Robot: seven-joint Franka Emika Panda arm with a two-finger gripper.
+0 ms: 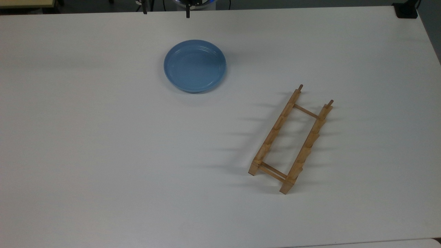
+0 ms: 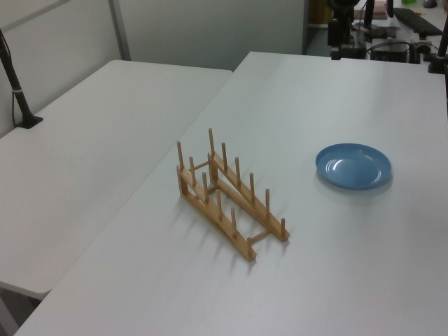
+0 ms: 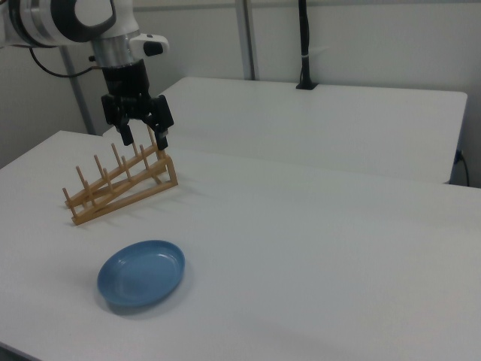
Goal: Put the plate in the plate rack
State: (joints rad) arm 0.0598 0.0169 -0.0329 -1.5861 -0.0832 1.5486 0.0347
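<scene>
The open, empty gripper (image 3: 143, 135) hangs high above the white table (image 1: 103, 155), with the blue plate (image 1: 195, 65) lying flat below it, well apart from the wooden plate rack (image 1: 291, 139).

1. The arm (image 3: 64, 19) has smooth white shells with rounded shape, and a black ring between two of its segments.
2. A light grey cylinder part joins the white wrist to the black hand.
3. The gripper (image 3: 144, 137) is all black, with two fingers (image 3: 126, 134) spread apart.
4. A thin black cable runs at 9 o'clock of the wrist.
</scene>
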